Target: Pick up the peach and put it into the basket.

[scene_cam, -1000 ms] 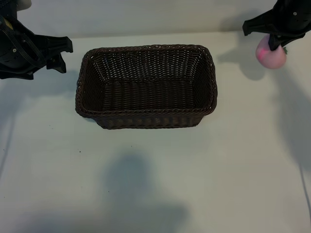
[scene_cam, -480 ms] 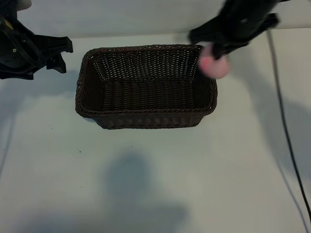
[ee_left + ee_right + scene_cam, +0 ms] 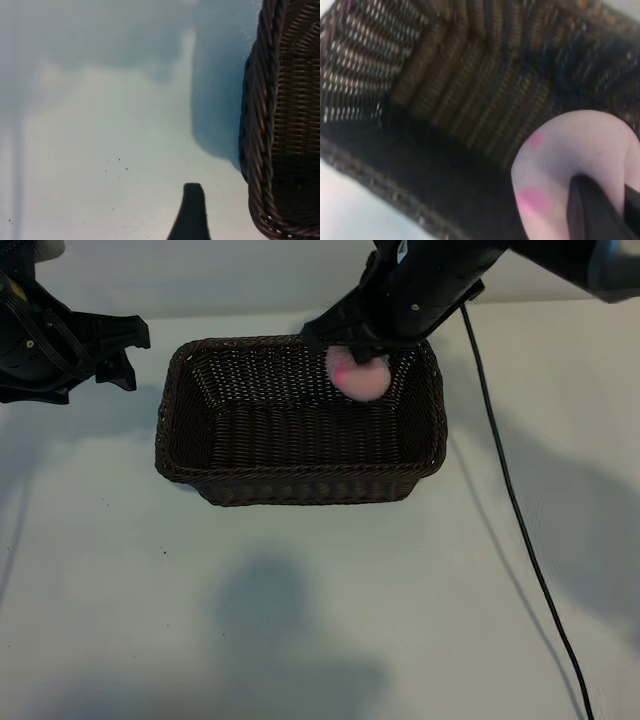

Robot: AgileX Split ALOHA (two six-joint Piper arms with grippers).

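Peach (image 3: pixel 360 375) hangs clenched in the right gripper (image 3: pixel 365 358), upper centre of the exterior frame, over the basket (image 3: pixel 300 480) near its far right corner, inside the rim. Left gripper (image 3: pixel 125 350) sits released at upper left, clear of the basket. Right wrist frame: peach (image 3: pixel 570 155) lower right, finger (image 3: pixel 592 210) pressed on it, basket wall (image 3: pixel 460 75) beyond.
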